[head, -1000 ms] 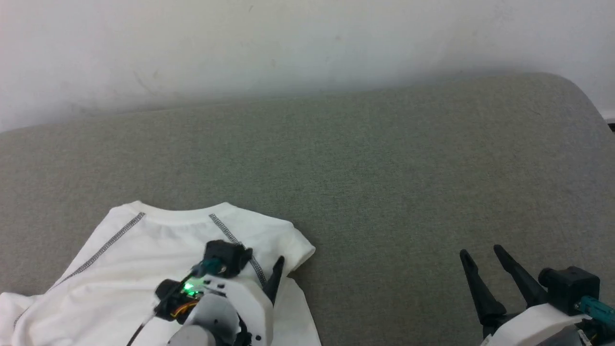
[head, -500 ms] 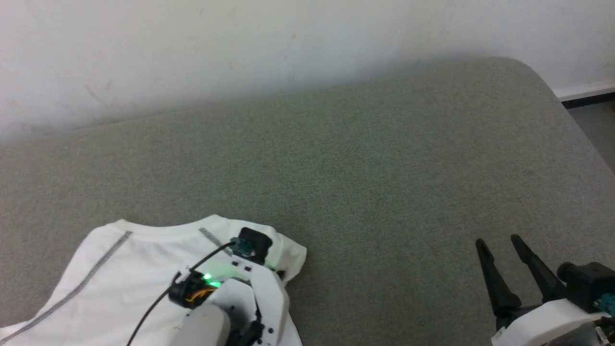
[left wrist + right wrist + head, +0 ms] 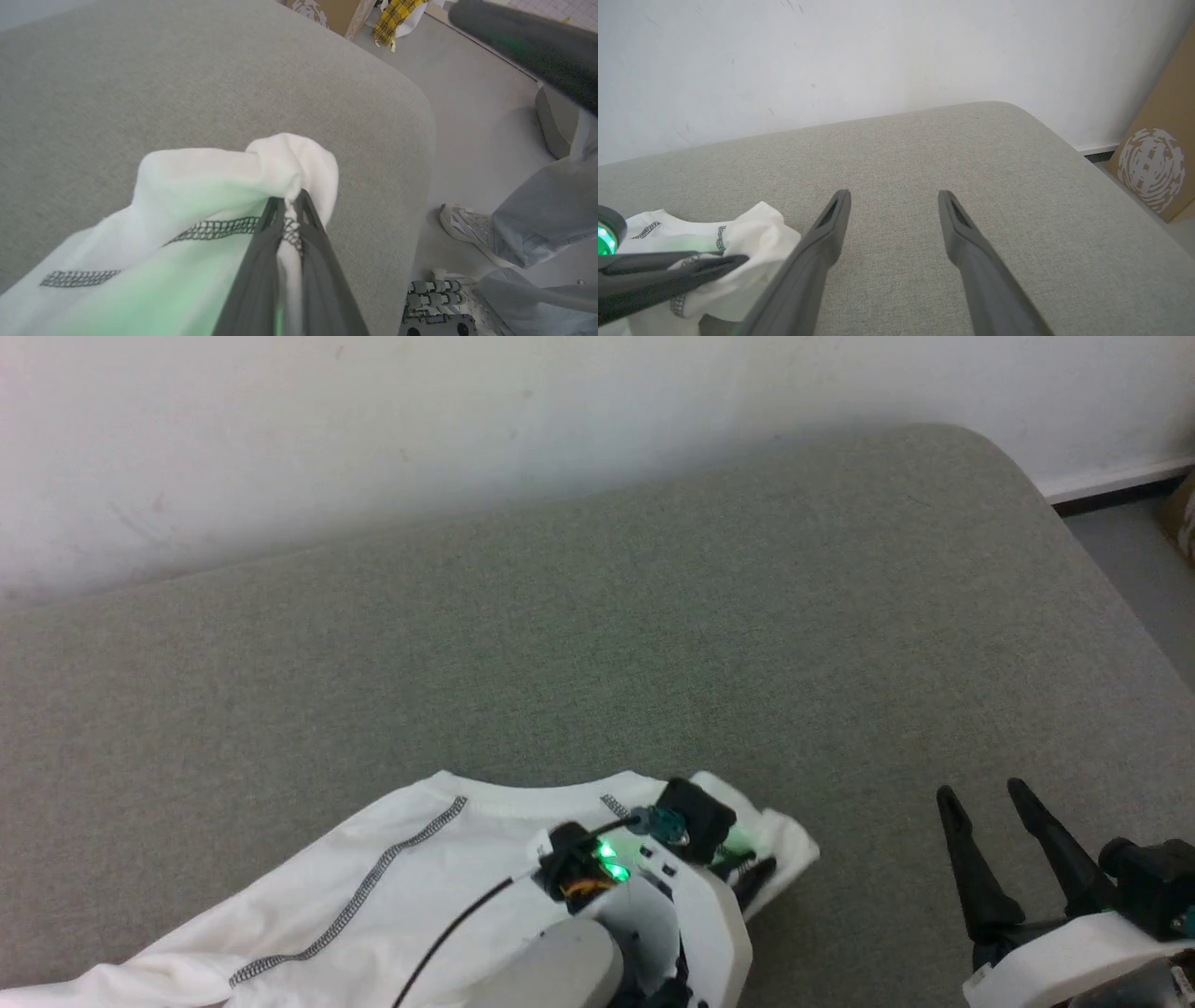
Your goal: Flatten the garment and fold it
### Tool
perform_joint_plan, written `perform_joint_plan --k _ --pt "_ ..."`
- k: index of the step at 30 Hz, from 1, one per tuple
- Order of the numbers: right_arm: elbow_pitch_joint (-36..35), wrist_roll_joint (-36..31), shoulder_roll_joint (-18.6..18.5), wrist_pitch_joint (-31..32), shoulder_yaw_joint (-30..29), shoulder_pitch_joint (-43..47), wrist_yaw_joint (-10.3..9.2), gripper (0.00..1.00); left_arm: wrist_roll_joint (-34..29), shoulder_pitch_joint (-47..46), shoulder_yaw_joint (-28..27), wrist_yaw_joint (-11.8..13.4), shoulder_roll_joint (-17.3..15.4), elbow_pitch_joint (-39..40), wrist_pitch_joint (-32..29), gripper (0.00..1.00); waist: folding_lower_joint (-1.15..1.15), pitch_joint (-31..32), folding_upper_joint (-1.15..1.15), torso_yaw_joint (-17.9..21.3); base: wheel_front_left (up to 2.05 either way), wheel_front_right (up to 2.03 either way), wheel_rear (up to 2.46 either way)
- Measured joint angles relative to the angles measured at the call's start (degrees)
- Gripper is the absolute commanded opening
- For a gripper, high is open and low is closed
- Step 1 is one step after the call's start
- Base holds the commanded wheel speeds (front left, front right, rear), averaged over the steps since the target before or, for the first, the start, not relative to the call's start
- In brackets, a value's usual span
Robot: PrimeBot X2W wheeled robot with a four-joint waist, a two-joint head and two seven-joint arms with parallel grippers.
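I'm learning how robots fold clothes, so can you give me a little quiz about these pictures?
1. True or false: the left hand is shut on the garment.
2. The right hand is: A) open, holding nothing; B) shut on a sleeve; C) holding a box.
3. What colour is the stitching on the garment?

Key: 1 true; 2 A; 3 dark grey.

This looks like a robot test room rather than a home. A scuffed, bare white wall (image 3: 831, 56) stands behind a grey fabric-covered pad (image 3: 653, 616), with a printed cardboard box (image 3: 1153, 163) at the right edge. The plain grey floor (image 3: 476, 102) (a yellow checked cloth (image 3: 392, 18) at the top edge) has a person's trainer (image 3: 467, 228) at the lower right.
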State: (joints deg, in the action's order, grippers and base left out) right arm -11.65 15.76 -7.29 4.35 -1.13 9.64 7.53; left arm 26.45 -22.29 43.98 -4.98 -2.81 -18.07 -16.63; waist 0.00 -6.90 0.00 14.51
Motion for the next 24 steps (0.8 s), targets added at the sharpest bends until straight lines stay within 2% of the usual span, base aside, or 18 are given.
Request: perform_joint_plan --k 1,2,3,7,12,17,24 --pt "0.1 0.1 0.0 0.0 0.3 -0.1 0.00 1.00 1.4 0.1 1.6 0.4 0.0 -1.6 0.0 0.07 0.00 -0.4 0.00 0.1 0.00 0.00 0.00" --pt "0.2 0.3 0.0 -0.1 0.4 -0.3 0.00 1.00 2.5 0.2 2.8 0.9 -0.1 -3.0 0.2 0.89 0.00 -0.7 0.00 0.3 0.00 0.00 0.00" --pt "0.3 0.4 -0.1 -0.3 0.5 -0.3 0.00 1.00 3.2 0.3 3.8 1.4 -0.1 -3.9 1.2 1.00 0.00 -1.0 0.00 0.4 0.00 0.00 0.00" --pt "1.1 0.5 -0.1 -0.6 0.5 -0.3 0.00 1.00 4.3 0.6 6.3 3.4 -0.1 -4.2 8.8 1.00 0.00 -1.3 0.00 0.3 0.00 0.00 0.00" --pt "1.3 0.4 -0.2 -0.5 0.5 -0.2 0.00 1.00 4.1 1.4 5.5 6.4 0.0 -0.9 20.2 1.00 0.00 0.3 0.00 -0.5 0.00 0.00 0.00" --pt "1.0 0.2 -0.3 -0.3 0.2 0.3 0.00 1.00 3.8 3.8 -0.5 10.0 -1.7 2.7 29.2 1.00 0.00 2.1 0.00 -2.1 0.00 0.00 0.00" --pt "0.4 -0.2 -0.4 0.6 -0.3 1.4 0.00 1.00 2.6 8.7 -13.3 14.9 -6.6 9.9 31.3 1.00 -0.01 4.2 0.00 -4.8 0.00 0.00 0.00"
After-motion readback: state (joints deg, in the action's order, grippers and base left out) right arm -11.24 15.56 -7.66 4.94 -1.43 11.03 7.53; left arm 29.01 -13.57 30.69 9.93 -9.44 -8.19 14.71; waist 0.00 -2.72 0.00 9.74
